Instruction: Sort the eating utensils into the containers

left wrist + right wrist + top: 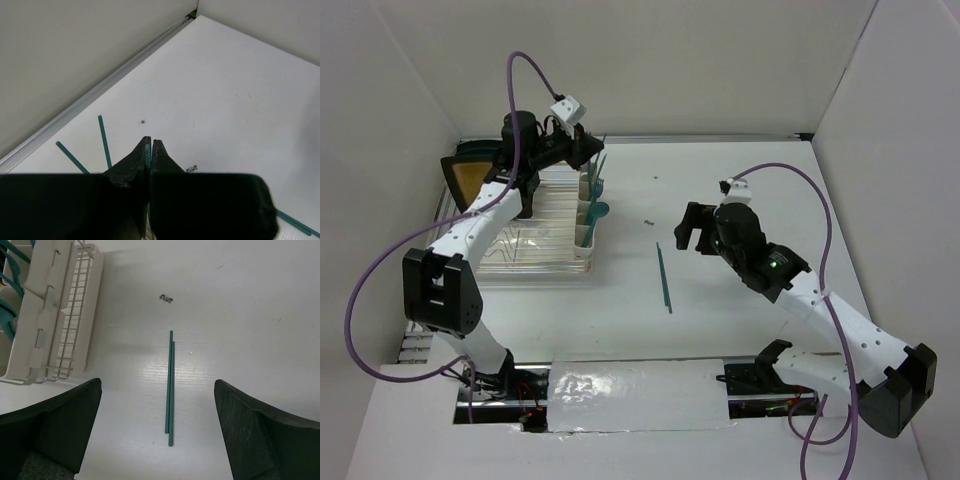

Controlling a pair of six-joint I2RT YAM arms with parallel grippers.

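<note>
As utensils (pixel 664 278) lie flat, long axis near-to-far

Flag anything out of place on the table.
Two slim teal utensils lie loose on the bare table, side by side, right of the cream cups instead of in them. A small dark speck sits just beyond their far ends. Nothing looks spilled or broken.

Two slim teal utensils (pixel 170 390) flat, side by side; others, a spoon among them, standing in cream cups (pixel 42 290).
</note>
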